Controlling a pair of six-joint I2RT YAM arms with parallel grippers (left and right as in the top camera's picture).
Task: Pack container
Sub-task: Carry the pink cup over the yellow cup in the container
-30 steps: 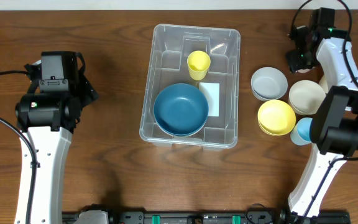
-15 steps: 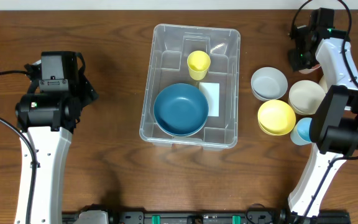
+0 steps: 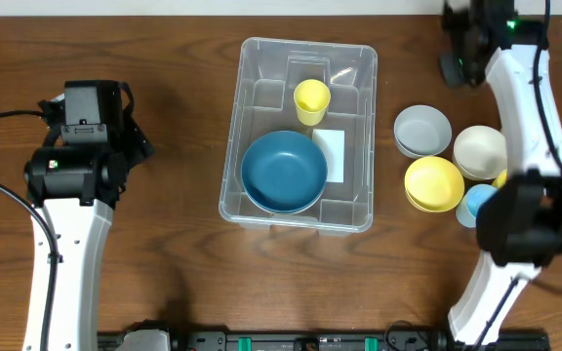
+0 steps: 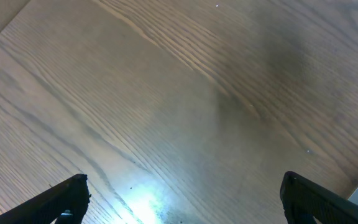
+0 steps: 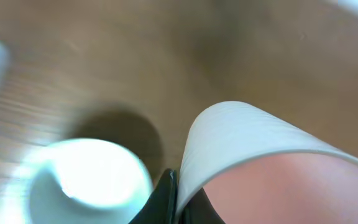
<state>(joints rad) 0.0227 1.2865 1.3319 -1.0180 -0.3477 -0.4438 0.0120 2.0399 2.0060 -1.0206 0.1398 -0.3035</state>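
Note:
The container (image 3: 252, 88), a large clear bin, stands mid-table holding a blue bowl (image 3: 283, 172), a yellow cup (image 3: 311, 100) and a white label (image 3: 330, 154). My right gripper (image 3: 454, 60) hangs near the far right edge, well clear of the bin. In the right wrist view this gripper (image 5: 176, 193) is shut on the rim of a white cup with a pink inside (image 5: 260, 155). My left gripper (image 4: 182, 199) stands wide open over bare wood, nothing between its fingers. From above, the left gripper (image 3: 91, 102) is far left of the bin.
Right of the bin sit a grey bowl (image 3: 422, 130), a cream bowl (image 3: 480, 151), a yellow bowl (image 3: 433, 182) and a light blue cup (image 3: 473, 205). A pale, blurred cup (image 5: 86, 180) lies below the right gripper. The table's far edge runs close behind the right arm.
The right gripper has shut on the cup's rim and moved toward the far edge. The left arm has not moved.

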